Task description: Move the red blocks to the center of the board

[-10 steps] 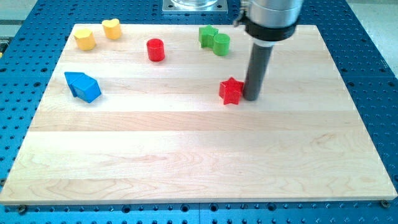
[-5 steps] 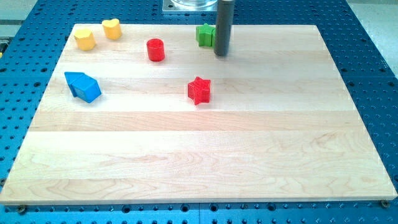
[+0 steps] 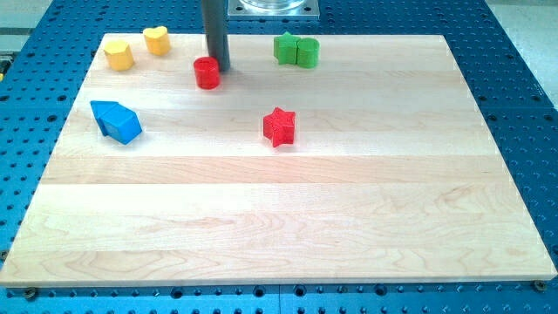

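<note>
Jaws are absent: my tip (image 3: 218,69) touches the small red plastic cylinder (image 3: 207,73) at its upper-right edge, near the wooden worktop's (image 3: 288,227) top. Red star-shaped block (image 3: 279,126) sits near centre. Next, I judge, comes pushing the cylinder down-right toward it.

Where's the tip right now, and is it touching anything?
My tip: no gripper, holds nothing; at the upper right edge of the red cylinder, apparently touching it. Red star sits apart.
</note>
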